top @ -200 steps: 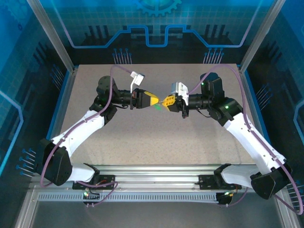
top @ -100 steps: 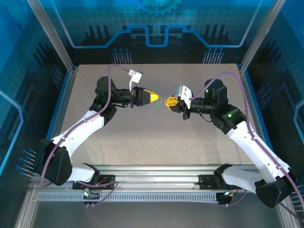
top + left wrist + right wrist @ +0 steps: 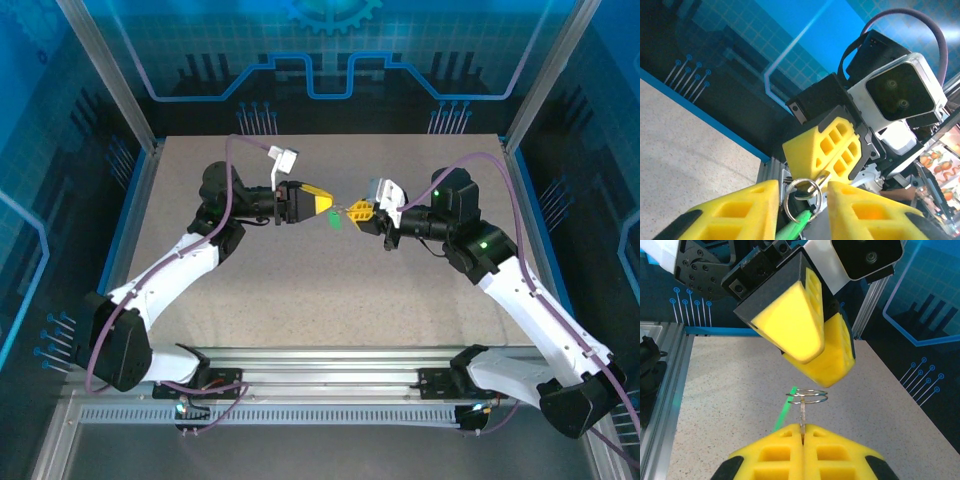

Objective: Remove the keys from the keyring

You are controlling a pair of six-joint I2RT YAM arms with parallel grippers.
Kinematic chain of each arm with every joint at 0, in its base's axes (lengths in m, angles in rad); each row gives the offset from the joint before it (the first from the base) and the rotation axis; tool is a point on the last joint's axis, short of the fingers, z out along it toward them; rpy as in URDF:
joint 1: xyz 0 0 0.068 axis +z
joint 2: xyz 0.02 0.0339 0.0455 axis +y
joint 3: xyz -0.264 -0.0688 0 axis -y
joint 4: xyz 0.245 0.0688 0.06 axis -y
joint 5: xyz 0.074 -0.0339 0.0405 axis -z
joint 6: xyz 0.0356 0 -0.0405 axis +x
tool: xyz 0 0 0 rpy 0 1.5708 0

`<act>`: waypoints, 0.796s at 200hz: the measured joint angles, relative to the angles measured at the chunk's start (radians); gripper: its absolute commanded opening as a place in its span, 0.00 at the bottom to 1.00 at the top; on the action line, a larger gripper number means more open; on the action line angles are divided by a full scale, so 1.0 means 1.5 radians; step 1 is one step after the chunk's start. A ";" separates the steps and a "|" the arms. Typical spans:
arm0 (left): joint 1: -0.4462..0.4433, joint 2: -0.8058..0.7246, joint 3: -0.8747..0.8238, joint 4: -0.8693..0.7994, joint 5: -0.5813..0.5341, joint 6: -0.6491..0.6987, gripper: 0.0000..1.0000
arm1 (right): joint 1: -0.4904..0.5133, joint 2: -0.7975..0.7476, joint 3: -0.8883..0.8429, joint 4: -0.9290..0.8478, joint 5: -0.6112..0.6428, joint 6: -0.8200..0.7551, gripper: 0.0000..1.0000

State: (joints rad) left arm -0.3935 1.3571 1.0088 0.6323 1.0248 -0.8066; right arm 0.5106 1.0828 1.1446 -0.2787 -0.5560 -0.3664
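One firm hold: right gripper (image 3: 802,432) pinched shut on keyring (image 3: 807,396), left gripper (image 3: 802,200) open just short of it. Could drop green key (image 3: 795,227) if twisted.

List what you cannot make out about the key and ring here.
1. Key: cut off by the bottom edge in the left wrist view; only a blurred green streak in the right wrist view.
2. Ring: too small in the top view.
3. Metal strip under the ring: lower end hidden in the shut right gripper.
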 measured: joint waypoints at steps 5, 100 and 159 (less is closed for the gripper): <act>0.000 -0.002 -0.001 0.000 -0.001 0.000 0.39 | 0.000 0.000 0.000 -0.001 0.000 0.000 0.00; 0.002 -0.008 -0.002 -0.013 -0.005 0.018 0.45 | 0.000 0.001 0.002 -0.025 -0.003 -0.005 0.00; -0.025 -0.008 -0.002 -0.035 0.026 0.026 0.47 | 0.000 0.017 0.014 -0.036 -0.031 -0.011 0.00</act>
State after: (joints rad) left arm -0.4309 1.3453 1.0065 0.5797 1.0641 -0.7670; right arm 0.5102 1.1076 1.1664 -0.3332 -0.6029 -0.3832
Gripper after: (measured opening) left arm 0.465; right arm 0.039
